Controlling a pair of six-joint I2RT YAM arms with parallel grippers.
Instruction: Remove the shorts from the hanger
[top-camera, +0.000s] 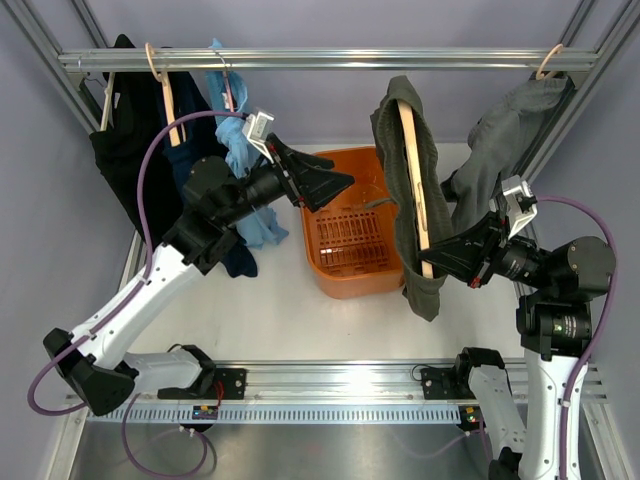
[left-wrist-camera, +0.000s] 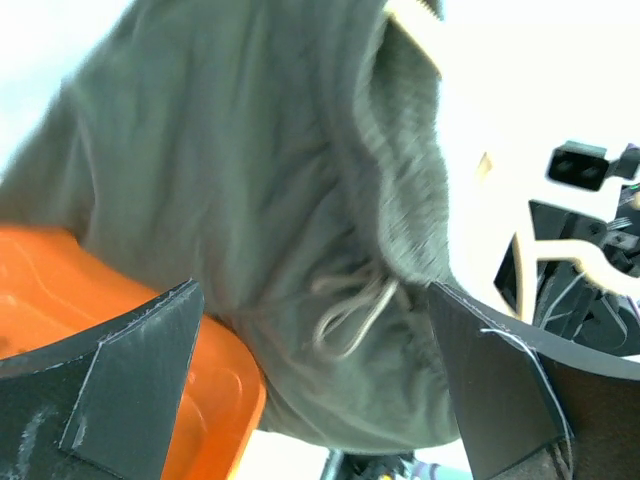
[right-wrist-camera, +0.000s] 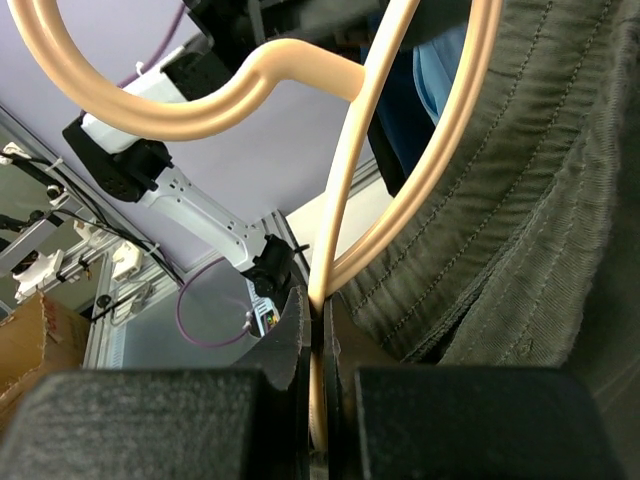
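The dark olive shorts (top-camera: 392, 150) hang draped over the pale wooden hanger (top-camera: 415, 170), which is held off the rail above the table, right of the orange basket (top-camera: 350, 280). My right gripper (top-camera: 440, 258) is shut on the hanger's lower end. In the right wrist view the hanger (right-wrist-camera: 350, 180) runs between the closed gripper (right-wrist-camera: 320, 340), with the shorts (right-wrist-camera: 520, 200) at the right. My left gripper (top-camera: 335, 185) is open over the basket, left of the shorts. In the left wrist view the shorts (left-wrist-camera: 280, 200) fill the space ahead of the open gripper (left-wrist-camera: 315, 390), apart from both fingers.
The basket's rim (left-wrist-camera: 150, 340) lies under my left finger. A grey garment (top-camera: 510, 130) hangs at the back right. Dark clothes (top-camera: 130, 150) and a light blue garment (top-camera: 235, 130) hang on the rail (top-camera: 320, 60) at the back left.
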